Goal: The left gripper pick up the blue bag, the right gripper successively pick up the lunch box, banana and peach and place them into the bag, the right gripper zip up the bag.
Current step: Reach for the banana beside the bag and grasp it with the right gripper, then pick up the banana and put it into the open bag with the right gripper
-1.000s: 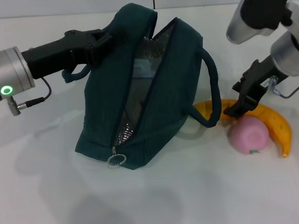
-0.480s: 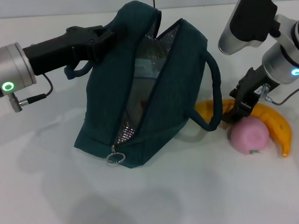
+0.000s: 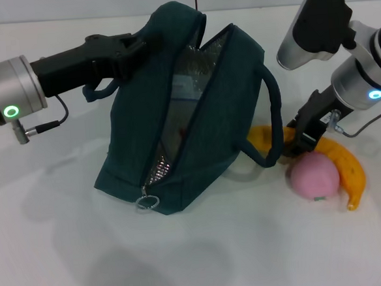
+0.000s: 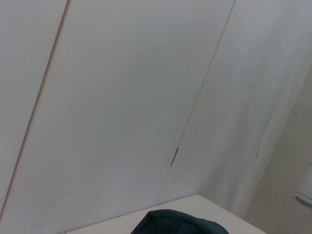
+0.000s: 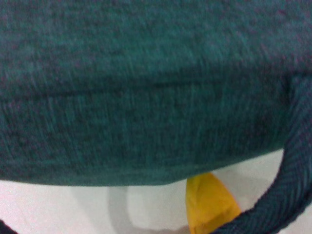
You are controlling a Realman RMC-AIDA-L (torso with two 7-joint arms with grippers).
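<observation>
Holding one teal blue bag (image 3: pixel 202 116) open by its upper edge, the left gripper (image 3: pixel 128 50) has its jaws clamped on fabric at upper left. One banana (image 3: pixel 346 168) and one pink peach (image 3: pixel 314 177) lie at right, where the right gripper (image 3: pixel 301 142) is closing on the banana on the worktop (image 3: pixel 198 254).

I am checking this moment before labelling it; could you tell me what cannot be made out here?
- Right gripper, head view: its fingertips are down at the banana; grip unclear.
- Blue bag contents: dim behind the opening; lunch box unconfirmed.
- Left gripper: fingertips hidden in bag fabric.
- Left wrist view: mostly wall.
</observation>
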